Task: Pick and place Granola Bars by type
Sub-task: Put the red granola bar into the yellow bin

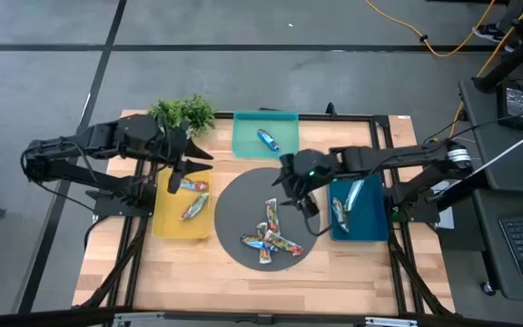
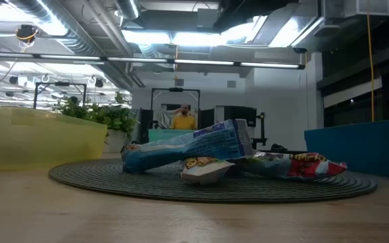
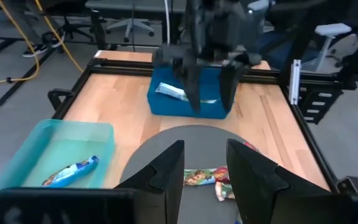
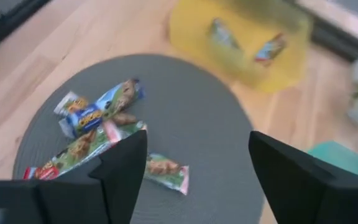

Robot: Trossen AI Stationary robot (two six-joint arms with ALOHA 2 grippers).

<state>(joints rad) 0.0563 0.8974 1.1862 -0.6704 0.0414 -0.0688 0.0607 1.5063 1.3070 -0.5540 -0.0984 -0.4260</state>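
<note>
Several granola bars (image 1: 271,234) lie in a loose heap on the round grey mat (image 1: 234,195); in the low view a blue one (image 2: 188,151) rests on top of others. Two red-multicoloured bars (image 1: 193,197) lie in the yellow tray (image 1: 163,218). One blue bar (image 1: 268,138) lies in the teal tray (image 1: 284,120). Silvery bars (image 1: 345,202) lie in the dark-blue tray (image 1: 370,227). My left gripper (image 1: 182,168) hangs mostly shut over the yellow tray's far edge, holding nothing (image 3: 204,180). My right gripper (image 1: 291,189) is open above the mat's far right part, holding nothing (image 4: 197,168).
A potted plant (image 1: 184,113) stands at the table's far left, close to my left arm. Bare wood lies along the near edge (image 1: 243,282). A black frame rail (image 1: 398,263) runs round the table. A person in yellow (image 2: 183,120) stands far behind.
</note>
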